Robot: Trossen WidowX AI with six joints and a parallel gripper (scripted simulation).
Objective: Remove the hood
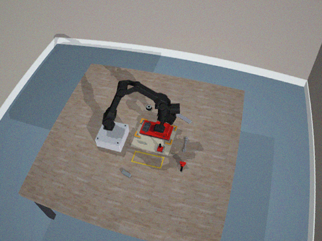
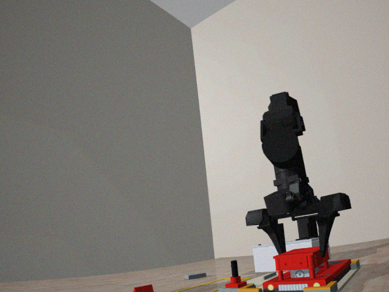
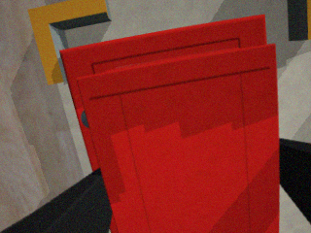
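Note:
My gripper (image 1: 159, 127) (image 2: 302, 253) (image 3: 188, 161) is shut on the red hood (image 2: 293, 262) (image 3: 194, 160), one finger at each long side. The hood is level and a little above the front of the red toy car (image 1: 150, 134) (image 2: 340, 267) (image 3: 165, 44). In the exterior view a gap shows between them, with red posts and a grey engine part in it. In the top view the arm partly hides the hood. The marked area is a yellow outline (image 1: 146, 164) (image 2: 200, 285) on the table, beside the car's pale board (image 1: 150, 149).
A red piece with a black upright handle (image 1: 159, 149) (image 2: 234, 279) stands on the board, between car and outline. Another red-and-black piece (image 1: 182, 164) lies right of the outline. A grey block (image 1: 126, 173) (image 2: 195, 276) and a grey tool (image 1: 185, 144) lie nearby. The arm stands on a white box (image 1: 112, 139).

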